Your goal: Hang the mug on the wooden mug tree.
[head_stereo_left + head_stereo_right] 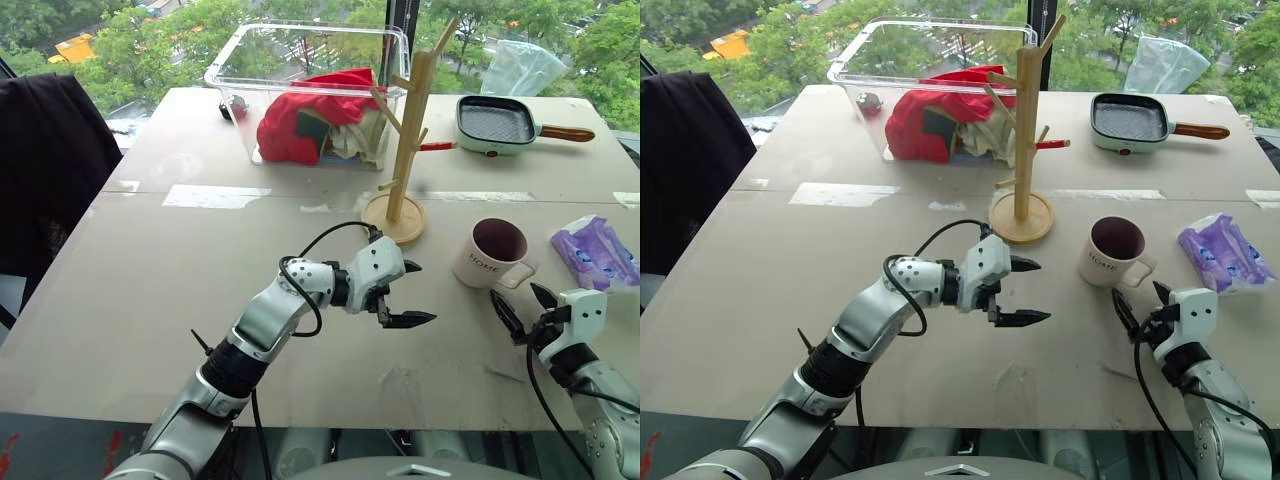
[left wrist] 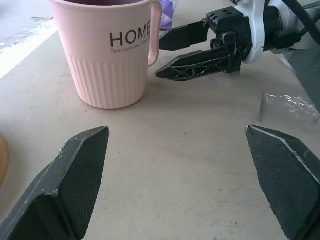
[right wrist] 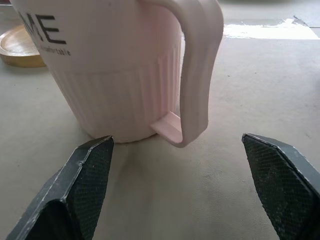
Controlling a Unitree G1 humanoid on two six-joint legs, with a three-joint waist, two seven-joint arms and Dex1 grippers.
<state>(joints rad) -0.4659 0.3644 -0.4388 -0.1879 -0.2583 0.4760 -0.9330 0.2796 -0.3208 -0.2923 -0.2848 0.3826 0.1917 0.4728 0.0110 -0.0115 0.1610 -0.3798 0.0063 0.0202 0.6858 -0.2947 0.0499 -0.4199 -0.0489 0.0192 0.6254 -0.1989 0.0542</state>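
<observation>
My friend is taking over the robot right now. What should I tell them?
Left gripper: open, empty, hovering over the table left of the mug.
Right gripper: open, empty, just short of the mug, lined up with its handle.
Mug: upright on the table, handle toward the right gripper, not touched.
Wooden mug tree: stands behind and left of the mug, no mug on its pegs.
Done: nothing yet beyond the approach.
Left: grip the mug, lift it, hook the handle on a peg.

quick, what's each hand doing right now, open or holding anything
left hand: open, holding nothing, left of the mug.
right hand: open, holding nothing, just short of the mug's handle.
</observation>
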